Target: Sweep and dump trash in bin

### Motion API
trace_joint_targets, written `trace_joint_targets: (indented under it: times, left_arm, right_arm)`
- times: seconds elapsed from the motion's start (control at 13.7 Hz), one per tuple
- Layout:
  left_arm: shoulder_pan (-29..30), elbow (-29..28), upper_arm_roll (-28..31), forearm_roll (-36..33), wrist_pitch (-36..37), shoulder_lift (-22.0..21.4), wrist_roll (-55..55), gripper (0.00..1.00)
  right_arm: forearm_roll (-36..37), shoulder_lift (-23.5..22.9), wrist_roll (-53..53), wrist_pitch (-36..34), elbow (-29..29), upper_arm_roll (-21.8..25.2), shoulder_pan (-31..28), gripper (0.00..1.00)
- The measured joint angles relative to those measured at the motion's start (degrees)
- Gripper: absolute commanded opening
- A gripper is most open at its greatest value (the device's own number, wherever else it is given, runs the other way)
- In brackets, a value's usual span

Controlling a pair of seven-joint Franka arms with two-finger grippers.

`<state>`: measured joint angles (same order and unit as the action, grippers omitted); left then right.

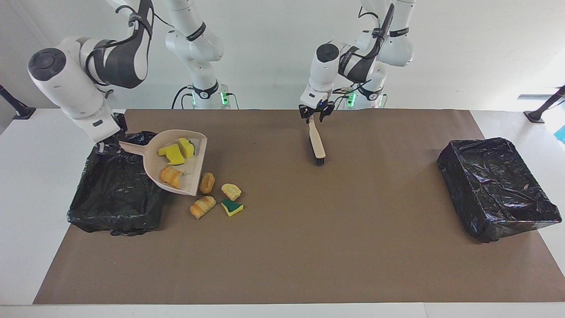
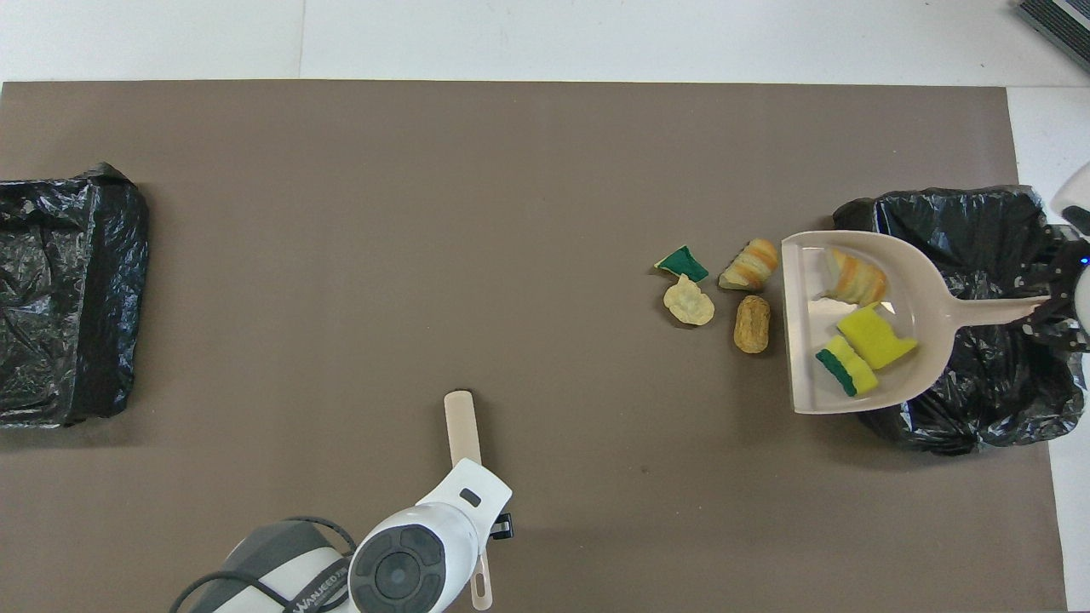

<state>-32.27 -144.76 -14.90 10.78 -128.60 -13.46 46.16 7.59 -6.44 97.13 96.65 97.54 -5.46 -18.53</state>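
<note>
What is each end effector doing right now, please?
Left end effector: at the brush handle; open or closed cannot be told.
Right end effector: closed on the dustpan handle, over the bin.

right pincer (image 1: 102, 148): holds dustpan (image 1: 176, 165) over bin (image 1: 117, 185) | 4 scraps (image 1: 216, 194) on mat | left pincer (image 1: 314, 113): at brush (image 1: 316, 142)

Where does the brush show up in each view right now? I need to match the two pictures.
Facing view: the brush is in the upper middle, at the left gripper, bristles down by the brown mat.
Overhead view: the brush is at the bottom centre, its handle poking out from under the left arm.
Shared landmark: the beige dustpan, over the edge of the bin at the right arm's end of the table.
</note>
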Motion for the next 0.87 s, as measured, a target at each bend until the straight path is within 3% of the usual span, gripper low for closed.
trace_joint_targets:
  times: [0.36, 0.58, 0.87]
  left_arm:
    - [14.0, 8.6, 0.6, -0.4, 4.0, 2.8, -12.1, 1.00]
    - [21.8, 17.3, 0.9, -4.3, 7.3, 8.7, -19.7, 1.00]
    - [28.3, 29.3, 0.9, -7.7, 13.4, 15.9, -29.9, 1.00]
  right_arm:
    - [1.6, -0.1, 10.2, 2.0, -2.3, 0.7, -9.6, 0.00]
    - [4.1, -0.1, 11.9, 5.1, -3.0, 1.3, -13.0, 0.00]
    - [14.4, -0.1, 9.6, 7.2, -3.1, 1.2, -13.0, 0.00]
